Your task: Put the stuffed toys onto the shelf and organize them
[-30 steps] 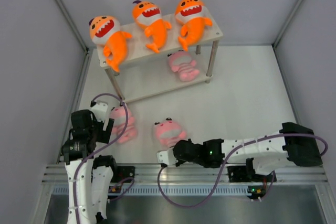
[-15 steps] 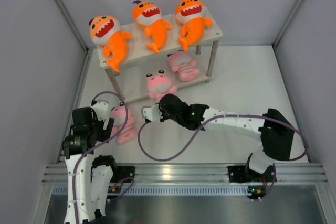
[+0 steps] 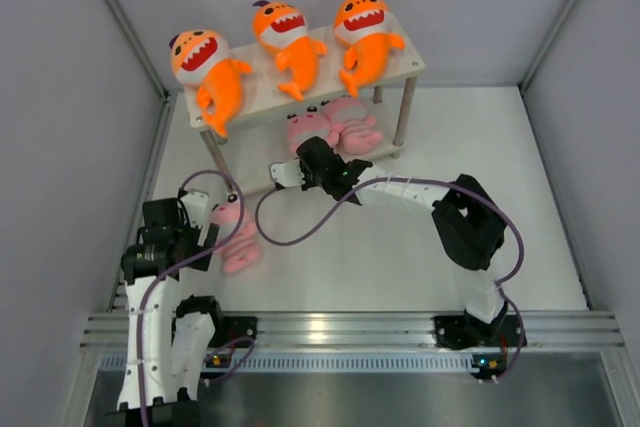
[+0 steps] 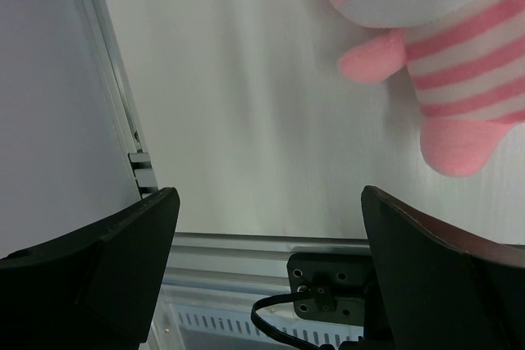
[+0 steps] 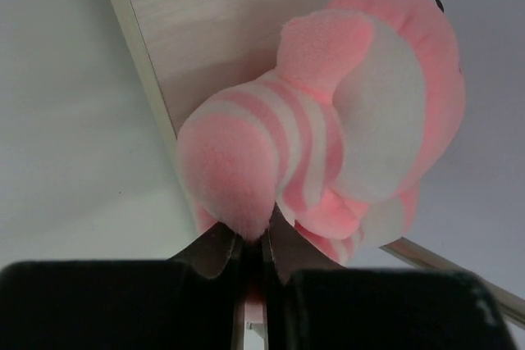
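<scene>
Most of the task is judged done: three sharks [image 3: 287, 42] are laid in a row on the top tier of the shelf [image 3: 255, 95], and one pink toy [image 3: 355, 129] is lying at the right of the lower tier. A second pink toy [image 5: 328, 137] is clamped by its rear end between the fingers of the right gripper [image 5: 246, 247] and is held at the near edge of the lower board, just left of the first. Whether it rests on the board cannot be told. A third pink toy [image 3: 237, 237] is left on the table [image 3: 420, 237] at the near left, just beside the left gripper [image 4: 268, 198], whose fingers are spread apart around nothing. The toys are seen as soft, fuzzy plush, rounded and striped. The shelf boards are flat, pale, grained wood, and the table is smooth and white.
</scene>
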You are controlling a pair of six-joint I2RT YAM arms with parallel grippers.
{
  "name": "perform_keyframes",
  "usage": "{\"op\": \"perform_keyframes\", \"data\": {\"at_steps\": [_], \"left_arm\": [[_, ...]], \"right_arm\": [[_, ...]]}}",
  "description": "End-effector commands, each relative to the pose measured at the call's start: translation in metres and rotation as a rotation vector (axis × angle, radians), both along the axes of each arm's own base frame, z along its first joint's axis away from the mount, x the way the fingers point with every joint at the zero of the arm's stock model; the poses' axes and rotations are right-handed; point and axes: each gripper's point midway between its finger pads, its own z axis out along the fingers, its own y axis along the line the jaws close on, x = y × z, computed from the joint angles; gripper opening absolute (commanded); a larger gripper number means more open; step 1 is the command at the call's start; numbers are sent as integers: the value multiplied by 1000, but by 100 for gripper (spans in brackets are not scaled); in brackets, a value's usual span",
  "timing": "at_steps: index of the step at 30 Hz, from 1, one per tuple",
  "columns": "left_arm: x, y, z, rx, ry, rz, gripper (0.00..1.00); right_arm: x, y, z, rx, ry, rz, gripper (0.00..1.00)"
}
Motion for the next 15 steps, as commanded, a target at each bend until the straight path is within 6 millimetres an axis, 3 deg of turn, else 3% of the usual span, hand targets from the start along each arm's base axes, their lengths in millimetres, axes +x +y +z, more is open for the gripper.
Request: {"op": "perform_keyframes", "data": {"at_steps": [1,4,7,8,12,15], "left_arm": [[5,3,1,4,-23,24,99],[5,3,1,2,-24,23,99],[5,3,2,4,-26,24,99],[6,3,2,3,-28,23,99],[6,2,1,1,-22,15,99],[6,1,1,1,-23,5,99]], "right_arm": [[18,14,21,108,-36,-1,6],[26,14,16,111,-51,-11,12],[27,8,12,88,-67,-25,27],[26,7,14,85,-69,-25,38],[17,3,34,126,-91,-25,60],[-2,6,67,197,-126,7,67]]}}
